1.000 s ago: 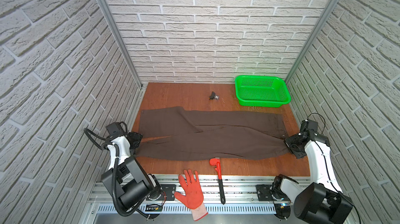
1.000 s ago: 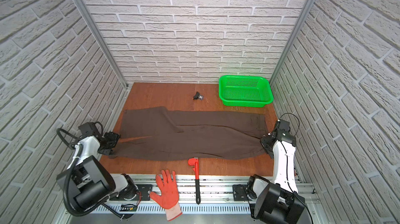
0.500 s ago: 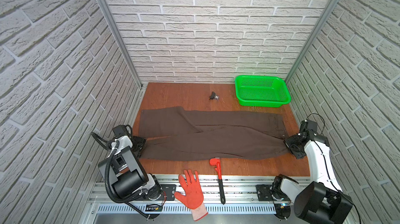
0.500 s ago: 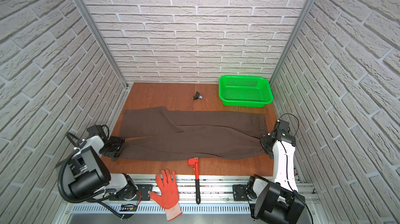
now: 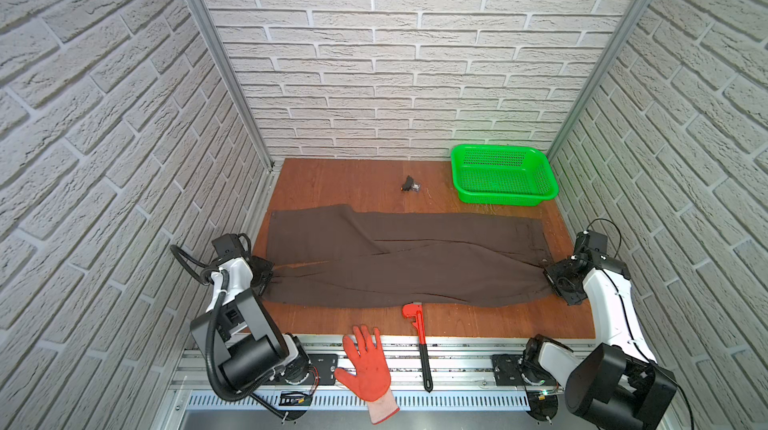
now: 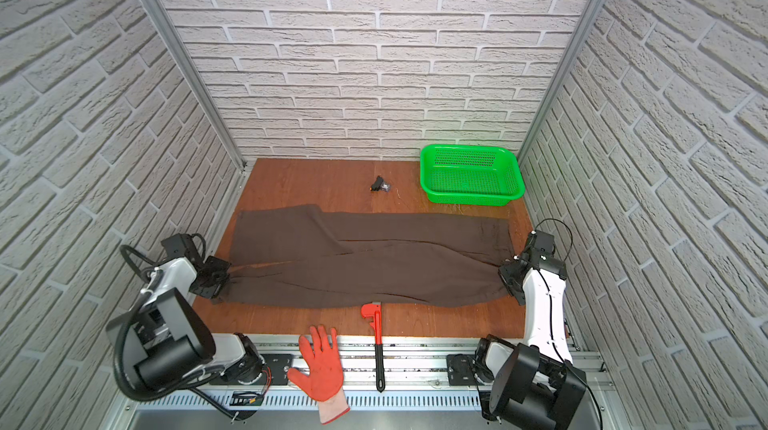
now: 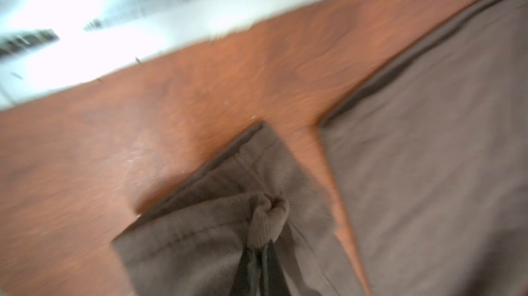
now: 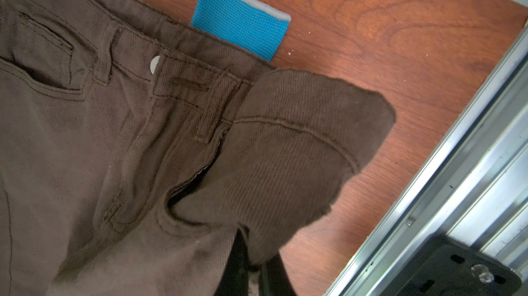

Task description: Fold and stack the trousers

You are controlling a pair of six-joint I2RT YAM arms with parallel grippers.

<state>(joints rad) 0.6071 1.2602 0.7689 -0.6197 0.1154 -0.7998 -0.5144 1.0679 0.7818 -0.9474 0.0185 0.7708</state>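
Left wrist view, blurred: left gripper (image 7: 258, 251) is pressed together on a bunched leg hem of the trousers (image 7: 428, 166), pinching the cloth just above the worktop (image 7: 143, 137).

Right wrist view: right gripper (image 8: 254, 263) is clamped on a waistband corner beside the fly, and that flap is lifted and folded over. A blue glove cuff (image 8: 243, 20) protrudes from beneath the waistband.

In both top views the trousers lie spread across the worktop from 9 o'clock to 3 o'clock. Leg ends are toward 9 and the waist toward 3, each end at its gripper.

- Green basket (image 5: 505, 195): at 1 o'clock, apart from the cloth.
- Small dark object (image 5: 409, 185): at 12 o'clock, kind not discernible.
- Red pipe wrench (image 5: 420, 332): at 6 o'clock, head touching the near trouser edge, handle across the front rail (image 5: 457, 355).
- Orange glove (image 5: 368, 365): at 7 o'clock on that rail.
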